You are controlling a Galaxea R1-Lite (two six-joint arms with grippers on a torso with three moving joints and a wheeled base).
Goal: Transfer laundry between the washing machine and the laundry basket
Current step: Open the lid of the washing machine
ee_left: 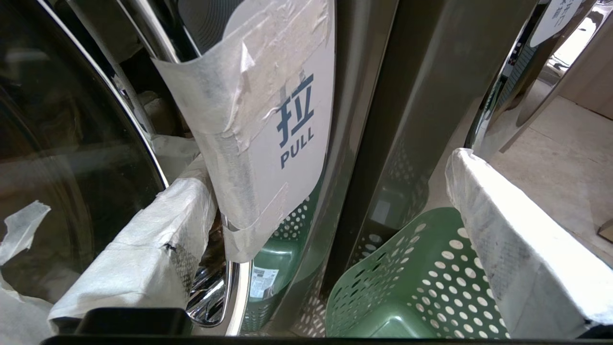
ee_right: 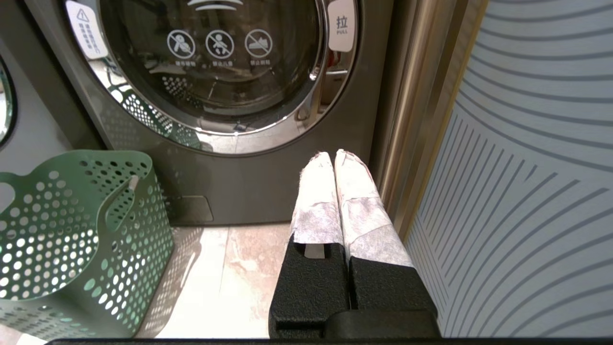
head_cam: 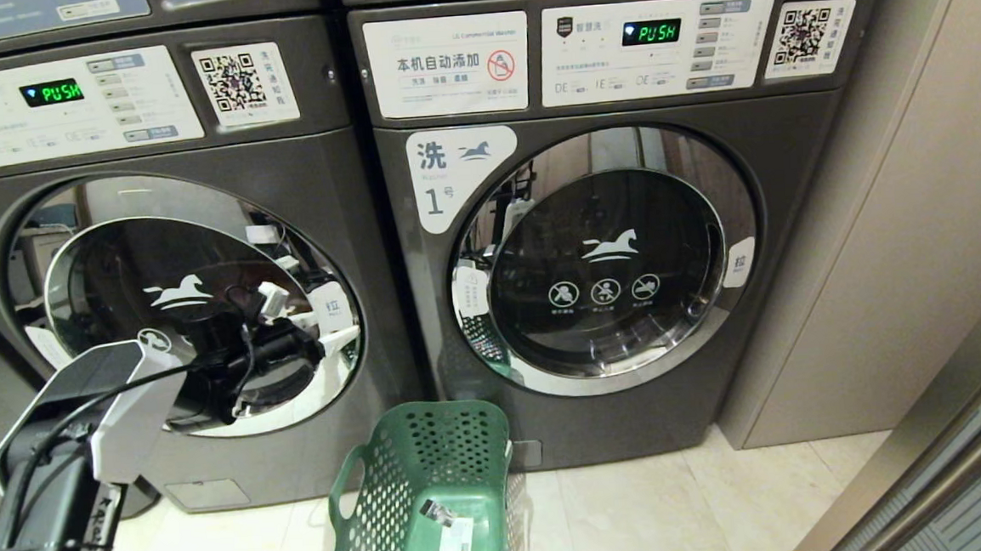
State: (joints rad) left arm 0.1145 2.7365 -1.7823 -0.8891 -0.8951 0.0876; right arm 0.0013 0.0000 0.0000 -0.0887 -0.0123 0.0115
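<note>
At door handle, left pincer [ee_left: 330,211] spread wide

Two grey front-load washing machines side by side: left one [head_cam: 162,330], right one labelled 1 [head_cam: 617,259]. Two green PUSH displays, one per machine [head_cam: 51,92] [head_cam: 651,32]. Two QR stickers [head_cam: 233,81] [head_cam: 801,34]. One green laundry basket [head_cam: 423,501] on floor. Two claws: left [ee_left: 335,230], right [ee_right: 335,160].

A second grey washer [head_cam: 615,217], labelled 1, stands door-closed beyond the end effector; beside it, apparently, a beige panel [head_cam: 896,225].
</note>
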